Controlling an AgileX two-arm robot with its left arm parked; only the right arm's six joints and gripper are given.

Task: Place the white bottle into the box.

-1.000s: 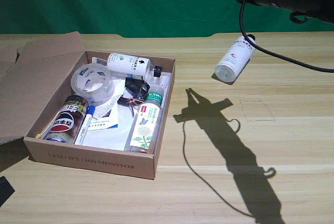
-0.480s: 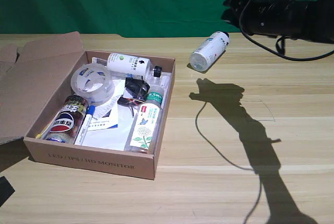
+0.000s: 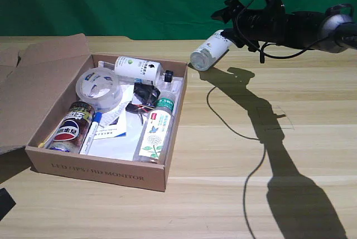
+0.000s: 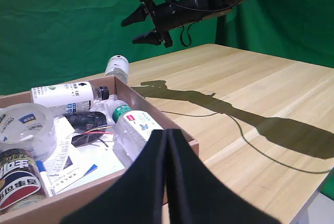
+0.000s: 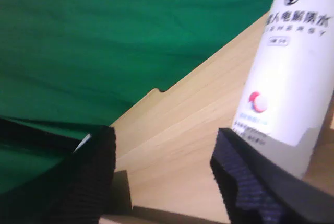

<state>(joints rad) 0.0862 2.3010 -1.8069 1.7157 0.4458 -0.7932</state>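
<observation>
The white bottle (image 3: 209, 50) is tilted, base towards the box and black cap towards my right gripper (image 3: 222, 20). It is just outside the far right corner of the box (image 3: 100, 172) in the exterior view. I cannot tell whether it touches the table. In the left wrist view the right gripper (image 4: 134, 30) is open above the white bottle (image 4: 116, 68) and apart from it. In the right wrist view the white bottle (image 5: 292, 78) shows beyond one finger, not between the fingers of the open right gripper (image 5: 164, 145).
The box holds a white bottle with a green logo (image 3: 136, 67), a tape roll (image 3: 99, 88), a clear green-capped bottle (image 3: 156, 130), a Pepsi can (image 3: 70, 127) and papers. Its big flap (image 3: 33, 83) lies open at the exterior view's left. A green backdrop stands behind the table.
The right arm swung towards the exterior view's left, while the white bottle, apart from it, rolled from mid-table to the box's far right corner. The bottle now sits apart from the open fingers.
</observation>
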